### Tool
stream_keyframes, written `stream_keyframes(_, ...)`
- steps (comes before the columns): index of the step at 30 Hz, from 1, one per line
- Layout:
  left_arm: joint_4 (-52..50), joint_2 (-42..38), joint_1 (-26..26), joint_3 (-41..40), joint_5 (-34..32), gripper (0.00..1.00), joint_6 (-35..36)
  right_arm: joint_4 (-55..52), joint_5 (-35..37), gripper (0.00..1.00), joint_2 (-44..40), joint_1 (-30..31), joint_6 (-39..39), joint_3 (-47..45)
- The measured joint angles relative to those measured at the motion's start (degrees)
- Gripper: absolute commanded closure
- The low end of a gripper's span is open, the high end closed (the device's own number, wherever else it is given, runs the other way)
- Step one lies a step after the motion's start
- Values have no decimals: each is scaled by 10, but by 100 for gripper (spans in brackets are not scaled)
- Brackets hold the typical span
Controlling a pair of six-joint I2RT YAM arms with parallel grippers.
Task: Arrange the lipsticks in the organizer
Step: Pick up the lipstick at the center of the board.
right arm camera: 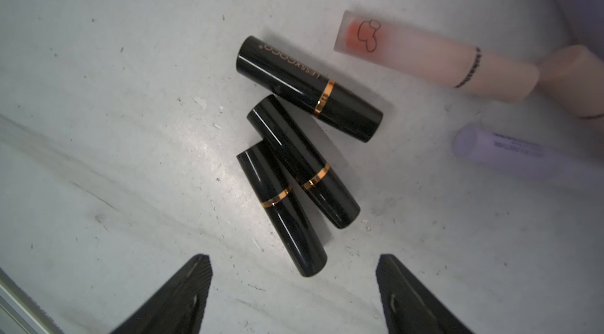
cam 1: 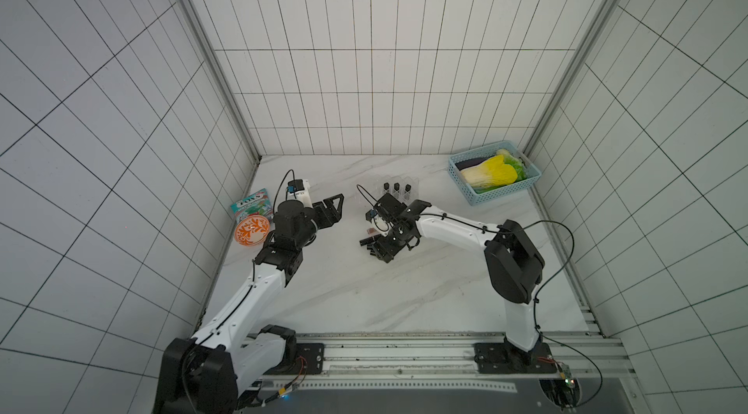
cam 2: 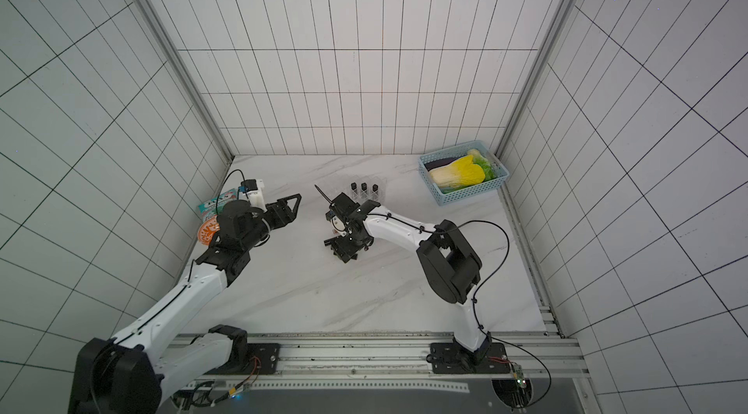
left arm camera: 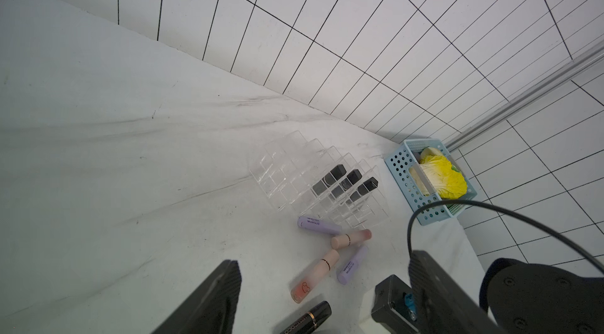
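Note:
The clear stepped organizer (cam 1: 398, 189) (left arm camera: 294, 172) stands at mid-table with three black lipsticks (left arm camera: 346, 182) upright in it. Loose lipsticks lie in front of it: three glossy black ones (right arm camera: 302, 160), two pink-clear ones (right arm camera: 434, 54) (left arm camera: 351, 238) and two lilac ones (left arm camera: 318, 225) (right arm camera: 523, 156). My right gripper (cam 1: 376, 246) (right arm camera: 294, 260) points down over the black tubes, open, the end of one tube just off its fingertips. Left of the organizer hangs my left gripper (cam 1: 330, 209) (left arm camera: 322, 270), open and holding nothing.
A light blue perforated basket (cam 1: 465, 185) (left arm camera: 402, 178) with a cabbage sits in the back right corner. An orange patterned bowl (cam 1: 251, 231) and a snack packet (cam 1: 251, 203) lie by the left wall, under my left arm. Tiled walls close three sides.

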Motion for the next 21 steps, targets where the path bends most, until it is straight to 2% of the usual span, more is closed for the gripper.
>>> stream_keyframes(16, 3, -2, 7, -1, 19, 21, -5, -28, -24, 21, 50, 7, -1, 39)
stream_keyframes(21, 3, -2, 7, -1, 20, 21, -5, -36, -31, 25, 66, 7, 0, 47)
